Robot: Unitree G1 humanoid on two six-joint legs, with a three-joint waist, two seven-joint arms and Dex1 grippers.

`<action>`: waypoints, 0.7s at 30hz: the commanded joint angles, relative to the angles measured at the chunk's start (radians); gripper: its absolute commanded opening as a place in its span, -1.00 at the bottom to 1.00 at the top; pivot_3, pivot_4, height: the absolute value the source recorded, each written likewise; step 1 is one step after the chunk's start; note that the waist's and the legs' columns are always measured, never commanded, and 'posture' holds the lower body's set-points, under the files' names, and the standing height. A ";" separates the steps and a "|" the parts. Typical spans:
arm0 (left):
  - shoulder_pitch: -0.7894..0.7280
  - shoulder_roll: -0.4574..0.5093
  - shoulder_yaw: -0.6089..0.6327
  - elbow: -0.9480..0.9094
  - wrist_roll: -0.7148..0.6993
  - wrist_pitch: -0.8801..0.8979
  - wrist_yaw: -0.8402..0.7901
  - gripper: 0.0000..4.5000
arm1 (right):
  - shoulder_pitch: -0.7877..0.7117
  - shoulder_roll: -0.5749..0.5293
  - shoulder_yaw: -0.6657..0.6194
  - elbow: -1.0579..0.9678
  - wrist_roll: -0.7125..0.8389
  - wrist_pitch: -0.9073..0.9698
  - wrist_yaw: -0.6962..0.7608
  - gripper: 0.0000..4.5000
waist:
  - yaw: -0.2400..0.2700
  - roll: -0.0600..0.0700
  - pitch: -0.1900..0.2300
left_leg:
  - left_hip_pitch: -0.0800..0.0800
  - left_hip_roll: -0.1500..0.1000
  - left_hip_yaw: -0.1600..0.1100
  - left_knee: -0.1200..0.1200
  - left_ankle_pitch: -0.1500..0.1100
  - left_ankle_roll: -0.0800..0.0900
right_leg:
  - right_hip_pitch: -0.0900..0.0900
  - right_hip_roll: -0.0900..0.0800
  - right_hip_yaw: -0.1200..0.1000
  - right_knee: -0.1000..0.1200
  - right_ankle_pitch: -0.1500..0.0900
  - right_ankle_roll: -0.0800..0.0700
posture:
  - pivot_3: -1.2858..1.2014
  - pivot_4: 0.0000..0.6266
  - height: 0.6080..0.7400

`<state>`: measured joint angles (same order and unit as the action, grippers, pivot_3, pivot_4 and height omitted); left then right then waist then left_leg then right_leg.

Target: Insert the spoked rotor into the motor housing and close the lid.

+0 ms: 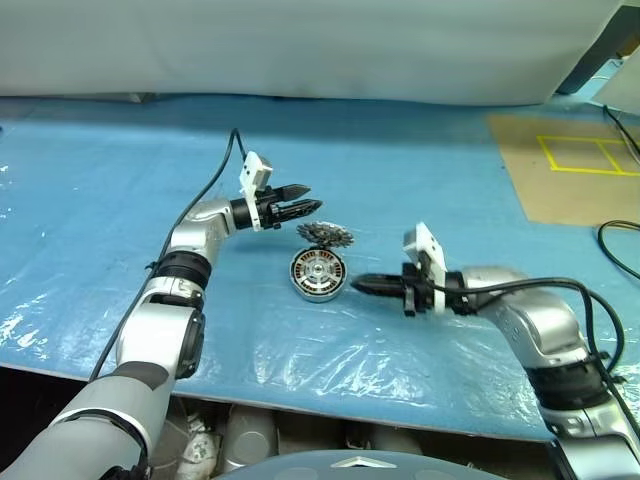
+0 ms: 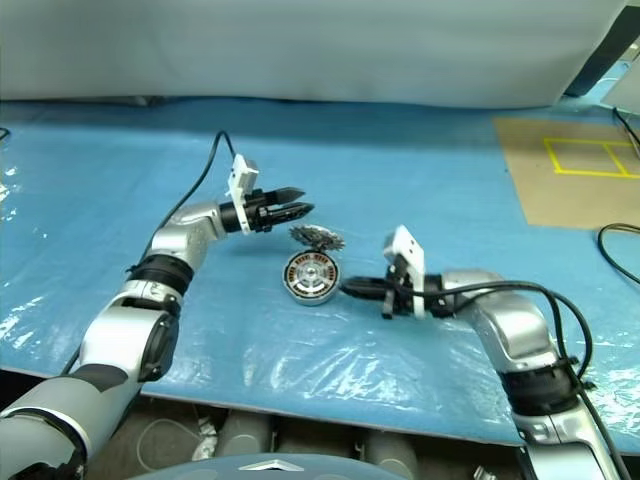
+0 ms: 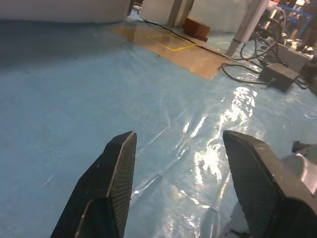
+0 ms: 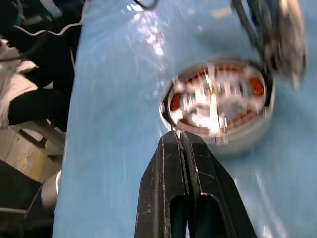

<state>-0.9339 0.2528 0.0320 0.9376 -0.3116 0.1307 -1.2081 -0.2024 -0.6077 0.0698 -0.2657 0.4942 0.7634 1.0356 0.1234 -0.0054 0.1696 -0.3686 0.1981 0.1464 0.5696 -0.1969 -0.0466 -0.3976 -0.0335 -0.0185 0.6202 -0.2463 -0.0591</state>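
While the spoked rotor leans outside the housing, the two arms stand on opposite sides of the pair.

Left eye view, parts: the motor housing [image 1: 318, 274] lies flat on the blue plastic sheet [image 1: 420, 170], its copper windings facing up; the spoked rotor [image 1: 326, 235] stands tilted just behind it, at its far rim, and whether they touch cannot be told.

Left eye view, left gripper [image 1: 297, 207]: fingers spread, empty, pointing level toward the robot's right; its tips are just beside the rotor, which lies a little lower and to the right of them.

Left eye view, right gripper [image 1: 362, 284]: fingers pressed together, holding nothing, pointing left at the housing's side, its tip just beside the housing.

Right eye view: same layout; no lid is to be found on the sheet.

Left wrist view: two black fingers [image 3: 109, 188] well apart, only bare sheet between them.

Right wrist view: closed tips right at the near wall of the housing [image 4: 218, 106].

Key relation: the rotor is nearer to the left gripper, so probably this arm takes it; the disc is thin and on edge, so the fingers must close across its faces.
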 commanded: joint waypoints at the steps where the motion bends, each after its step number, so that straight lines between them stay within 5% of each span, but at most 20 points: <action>1: -0.034 -0.016 -0.006 0.002 0.002 0.014 -0.055 0.29 | 0.078 -0.021 -0.056 -0.097 0.039 0.005 -0.036 -1.00 | 0.001 0.000 0.000 | 0.000 0.000 0.000 0.000 0.000 0.000 | 0.000 0.000 0.000 0.000 0.000 0.000 | 0.03 -0.52 1.00; 8: -0.072 -0.033 -0.022 0.089 0.045 0.002 -0.103 0.29 | 0.171 -0.026 -0.062 -0.144 0.029 -0.004 -0.114 -1.00 | 0.001 0.000 0.000 | 0.001 -0.002 0.000 0.000 0.000 0.000 | 0.001 -0.003 0.000 -0.001 0.000 0.002 | 0.03 -0.52 1.00; 11: -0.085 -0.045 -0.029 0.123 0.065 -0.032 -0.133 0.02 | 0.171 -0.025 -0.056 -0.146 0.023 -0.010 -0.144 -1.00 | 0.001 0.000 0.000 | 0.000 -0.007 -0.001 -0.002 0.001 0.002 | 0.001 -0.007 0.000 -0.003 0.002 0.005 | 0.03 -0.52 1.00; 17: -0.096 -0.064 -0.032 0.169 0.105 -0.096 -0.138 -0.90 | 0.175 -0.019 -0.041 -0.157 0.025 -0.013 -0.180 -1.00 | 0.001 0.000 0.000 | -0.001 -0.008 -0.001 -0.007 0.004 0.006 | 0.003 -0.010 0.000 -0.010 0.004 0.008 | 0.03 -0.52 1.00; 21: -0.089 -0.079 -0.041 0.171 0.132 -0.133 -0.126 -0.98 | 0.184 -0.019 -0.029 -0.162 0.017 -0.018 -0.200 -1.00 | 0.001 0.000 0.000 | -0.001 -0.008 -0.001 -0.009 0.004 0.006 | 0.003 -0.010 -0.001 -0.011 0.004 0.008 | 0.03 -0.52 1.00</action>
<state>-1.0092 0.1772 -0.0084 1.1166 -0.1869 0.0273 -1.3406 -0.0240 -0.6271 0.0428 -0.3889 0.5102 0.7625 0.8412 0.1246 -0.0056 0.1698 -0.3693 0.1900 0.1457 0.5609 -0.1932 -0.0402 -0.3947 -0.0439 -0.0195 0.6094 -0.2422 -0.0509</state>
